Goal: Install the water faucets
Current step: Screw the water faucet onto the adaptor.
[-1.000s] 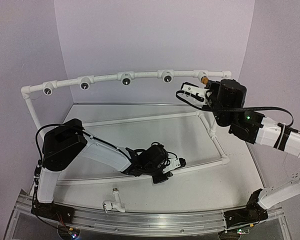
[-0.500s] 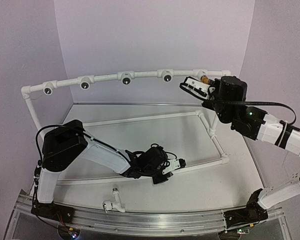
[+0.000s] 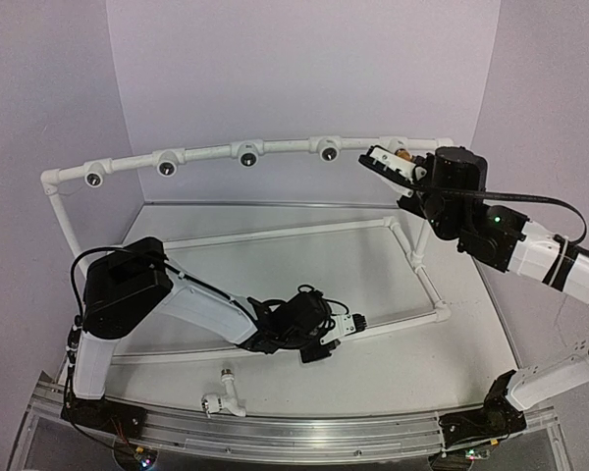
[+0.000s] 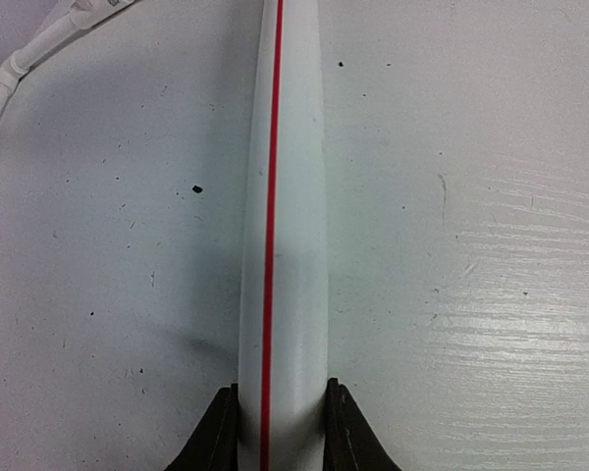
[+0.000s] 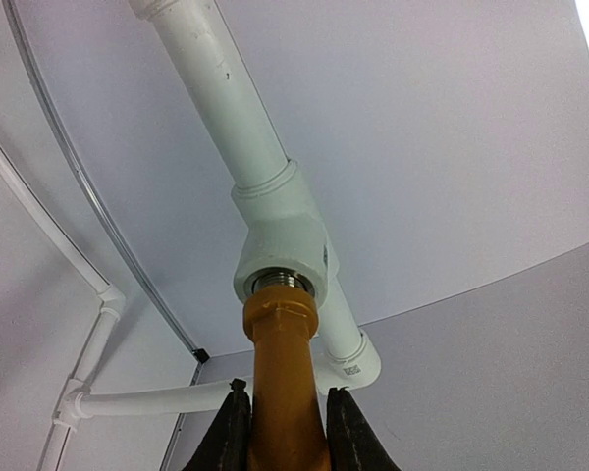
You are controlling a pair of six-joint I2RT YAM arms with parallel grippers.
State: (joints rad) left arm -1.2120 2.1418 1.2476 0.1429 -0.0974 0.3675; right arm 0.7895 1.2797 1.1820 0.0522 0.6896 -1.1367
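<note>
Right gripper (image 5: pixel 280 417), fingers clamped on the yellow-orange faucet (image 5: pixel 281 363), presents its threaded end to the end socket (image 5: pixel 280 245) of the pipe frame (image 3: pixel 206 152), aligned for screwing in; left gripper (image 4: pixel 280 427) pinches the frame's base pipe (image 4: pixel 280 216), judged a brace against twisting; only the top view shows the white faucet (image 3: pixel 225 395) lying unused on the table (image 3: pixel 393 373) near the arm bases; only the right wrist view shows thread meeting socket, though its depth cannot be told

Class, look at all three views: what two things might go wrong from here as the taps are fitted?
1. The yellow-orange faucet, gripped by the right gripper, meets the socket at its metal thread; if tilted, it may cross-thread or jam.
2. The left gripper clamps the base pipe; should it slip, the whole frame may shift under the turning.
</note>
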